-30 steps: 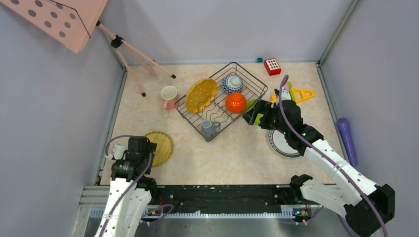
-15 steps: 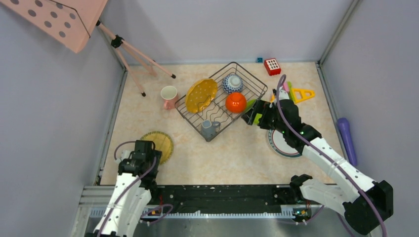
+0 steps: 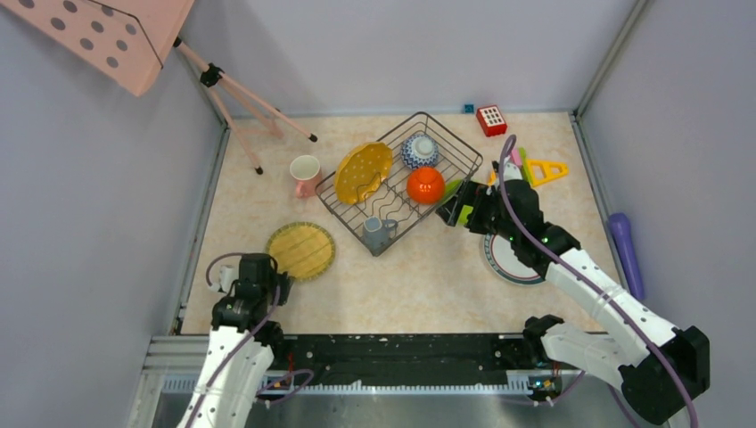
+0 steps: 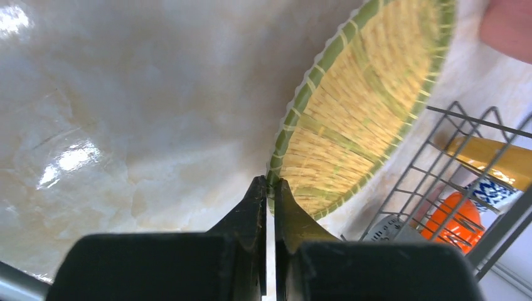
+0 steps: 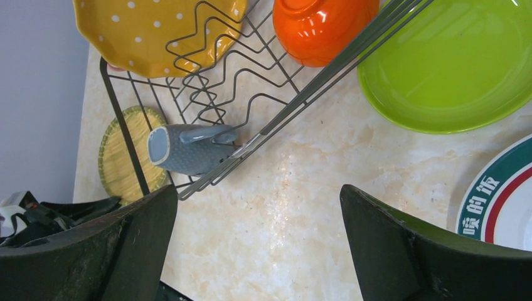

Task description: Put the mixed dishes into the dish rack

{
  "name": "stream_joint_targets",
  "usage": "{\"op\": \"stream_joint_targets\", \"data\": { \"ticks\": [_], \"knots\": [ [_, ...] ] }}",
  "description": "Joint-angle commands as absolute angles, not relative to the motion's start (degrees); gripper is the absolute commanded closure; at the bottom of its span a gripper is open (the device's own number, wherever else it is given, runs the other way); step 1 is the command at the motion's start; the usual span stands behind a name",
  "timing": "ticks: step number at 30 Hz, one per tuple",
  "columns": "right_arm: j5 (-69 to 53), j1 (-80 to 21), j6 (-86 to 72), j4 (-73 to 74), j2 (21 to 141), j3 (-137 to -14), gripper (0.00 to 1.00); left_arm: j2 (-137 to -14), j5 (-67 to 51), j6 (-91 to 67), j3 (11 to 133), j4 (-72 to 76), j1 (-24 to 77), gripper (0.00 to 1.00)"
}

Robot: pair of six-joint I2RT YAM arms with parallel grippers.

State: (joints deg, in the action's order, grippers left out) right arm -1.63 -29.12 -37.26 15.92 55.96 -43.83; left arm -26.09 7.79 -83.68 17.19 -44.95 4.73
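Observation:
My left gripper (image 3: pixel 269 270) (image 4: pixel 268 188) is shut on the near rim of a woven-look yellow plate (image 3: pixel 301 251) (image 4: pixel 364 119) lying on the table. The dish rack (image 3: pixel 348 226) (image 5: pixel 313 88) holds a dotted yellow plate (image 3: pixel 364 171), a patterned bowl (image 3: pixel 419 150), an orange-red bowl (image 3: pixel 426 185) and a grey mug (image 3: pixel 378 232) (image 5: pixel 182 148). The pink mug (image 3: pixel 306 174) stands left of the rack. My right gripper (image 3: pixel 455 209) (image 5: pixel 258 191) hangs open over bare table by the rack's right side. Beside it lie the lime green plate (image 5: pixel 452 69) and the white green-rimmed plate (image 3: pixel 504 259) (image 5: pixel 502 200).
A red block (image 3: pixel 491 119) and a yellow triangle toy (image 3: pixel 544 169) lie at the back right. A purple cylinder (image 3: pixel 626 250) rests along the right wall. A pink tripod (image 3: pixel 241 107) stands at the back left. Grey walls enclose the table.
The left gripper moved down and shut on the woven-look plate's rim; the plate now shows whole, slightly farther right. The right arm has barely moved.

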Motion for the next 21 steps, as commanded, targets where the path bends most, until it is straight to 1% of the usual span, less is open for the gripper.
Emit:
{"op": "stream_joint_targets", "data": {
  "ticks": [1, 6, 11, 14, 21],
  "knots": [
    [-2.4, -29.1, -37.2, 15.1, 54.8, -46.2, 0.01, -22.0, 11.8, -78.9, 22.7, -48.9, 4.6, 1.0],
    [-10.7, -29.1, -34.6, 12.4, 54.9, -46.5, 0.02, -22.6, 8.7, -69.4, 29.0, -48.7, 4.6, 1.0],
    [-14.1, -29.1, -33.8, 11.8, 54.4, -46.8, 0.03, -23.5, 16.2, -64.1, 39.5, -55.7, 4.6, 1.0],
    [-13.9, -29.1, -33.7, 12.0, 54.0, -46.7, 0.03, -23.6, 17.5, -59.6, 43.7, -55.5, 4.6, 1.0],
    [-13.8, -29.1, -33.4, 13.0, 54.0, -47.3, 0.04, -25.3, 10.1, -41.3, 53.5, -49.6, 4.6, 1.0]
  ]
}}
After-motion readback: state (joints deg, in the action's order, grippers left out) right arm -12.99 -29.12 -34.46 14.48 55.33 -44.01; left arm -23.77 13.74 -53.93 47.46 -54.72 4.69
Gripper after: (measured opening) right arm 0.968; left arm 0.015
